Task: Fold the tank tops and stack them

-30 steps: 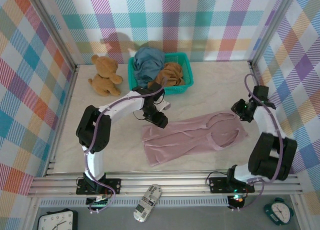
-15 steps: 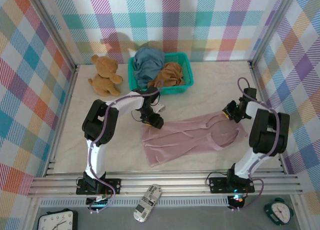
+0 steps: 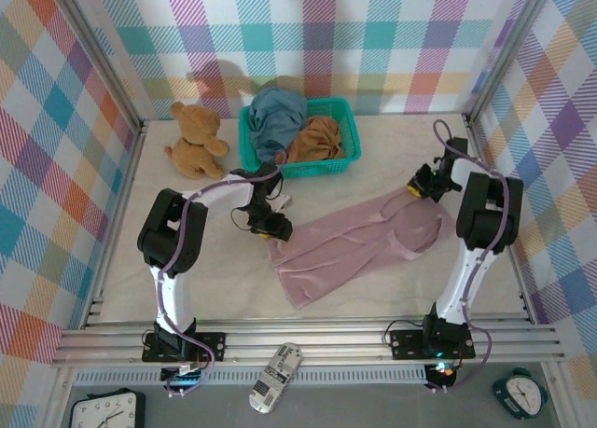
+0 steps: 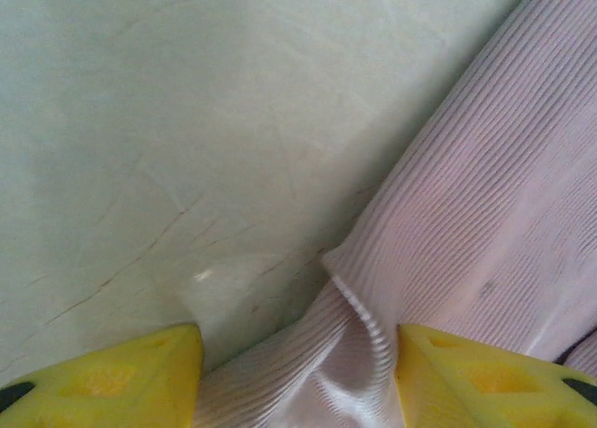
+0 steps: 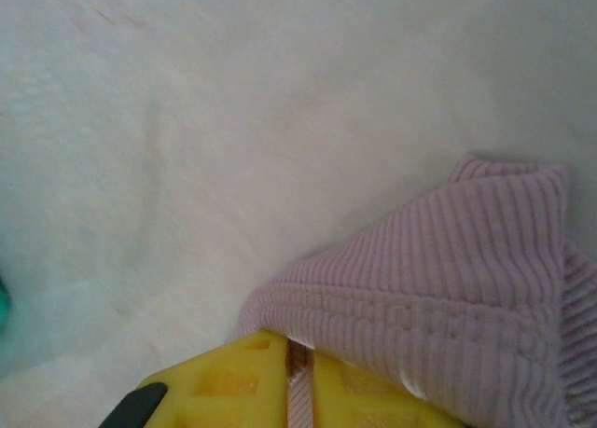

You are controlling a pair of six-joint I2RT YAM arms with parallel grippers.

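Right gripper [image 3: 422, 187]: over the last second its jaws had gone from partly open to nearly together. In the wrist view the yellow fingers [image 5: 224, 381] pinched a ribbed strap edge of the pink tank top [image 5: 448, 269].
Right gripper position: it had moved slightly up and toward the middle at the centre right of the overhead frame, carrying the strap end with it.
Left gripper [image 3: 269, 227]: its fingers stood well apart, as wide as a second before. A raised fold of the hem lay between them and was not clamped. The close, soft wrist view did not show whether the pads touched the cloth.
Left gripper position: it had shifted a little to the left, and sat at the garment's upper left corner.
Pink tank top [image 3: 354, 246]: it lay on the table [image 3: 187, 260] at the centre of the frame. It had swung from nearly level to a diagonal running lower left to upper right, and looked drawn flatter.
Other tank tops: the blue tank top [image 3: 275, 111] and the ochre tank top [image 3: 317, 137] sat bunched in the teal basket [image 3: 353, 134] at upper centre, unmoved.
Bearing on task: one end was secured, so the garment was probably being spread for its first fold. No fold or stack had yet been made.
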